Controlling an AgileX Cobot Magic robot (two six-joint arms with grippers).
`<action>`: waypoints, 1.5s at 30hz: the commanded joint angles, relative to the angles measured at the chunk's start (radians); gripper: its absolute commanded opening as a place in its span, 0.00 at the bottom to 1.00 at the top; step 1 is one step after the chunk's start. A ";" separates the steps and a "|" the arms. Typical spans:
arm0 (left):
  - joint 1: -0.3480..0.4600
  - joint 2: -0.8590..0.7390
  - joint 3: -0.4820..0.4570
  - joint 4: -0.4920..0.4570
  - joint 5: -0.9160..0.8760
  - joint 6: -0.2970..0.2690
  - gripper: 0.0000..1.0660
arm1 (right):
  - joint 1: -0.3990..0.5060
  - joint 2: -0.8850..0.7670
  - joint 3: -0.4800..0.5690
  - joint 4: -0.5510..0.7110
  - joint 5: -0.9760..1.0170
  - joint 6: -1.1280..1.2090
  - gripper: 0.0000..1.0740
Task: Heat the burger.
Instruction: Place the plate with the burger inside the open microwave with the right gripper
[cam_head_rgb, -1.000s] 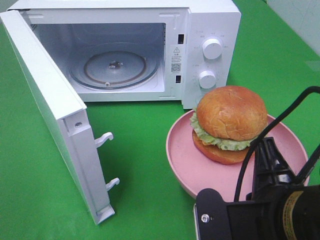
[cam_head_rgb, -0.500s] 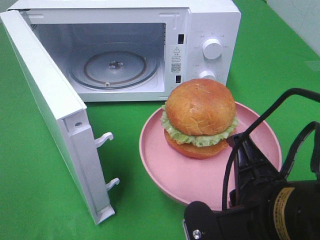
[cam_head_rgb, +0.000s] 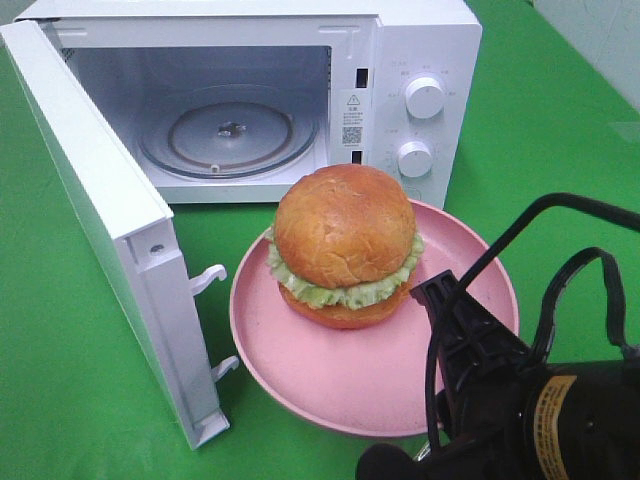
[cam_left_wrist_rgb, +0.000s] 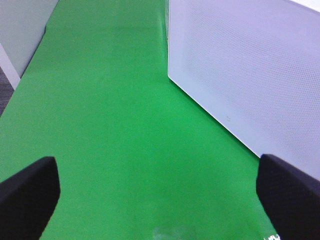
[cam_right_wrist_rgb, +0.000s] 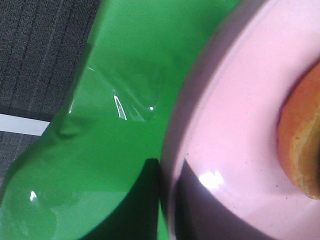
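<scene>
The burger, with a glossy brown bun, green lettuce and an orange patty, sits on a pink plate. My right gripper grips the plate's rim on the right and holds it in front of the open microwave. The glass turntable inside is bare. The right wrist view shows the plate, a bun edge, green cloth and grey floor; the fingers are out of its sight. My left gripper is open and empty over the green cloth, beside a white microwave panel.
The microwave door swings out to the left, with its latch hooks pointing toward the plate. Two knobs are on the microwave's right panel. Green cloth covers the table; its edge and grey floor show in the right wrist view.
My right arm has carried the plate and burger leftward, from right of the microwave's knobs to in front of the open cavity. The microwave and its door have not moved.
</scene>
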 joint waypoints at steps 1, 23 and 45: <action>-0.006 -0.019 0.002 -0.003 -0.007 -0.005 0.94 | -0.060 -0.008 -0.002 -0.051 -0.025 -0.045 0.00; -0.006 -0.019 0.002 -0.003 -0.007 -0.005 0.94 | -0.371 -0.008 -0.003 0.110 -0.246 -0.512 0.00; -0.006 -0.019 0.002 -0.003 -0.007 -0.005 0.94 | -0.608 -0.008 -0.003 0.464 -0.401 -1.137 0.00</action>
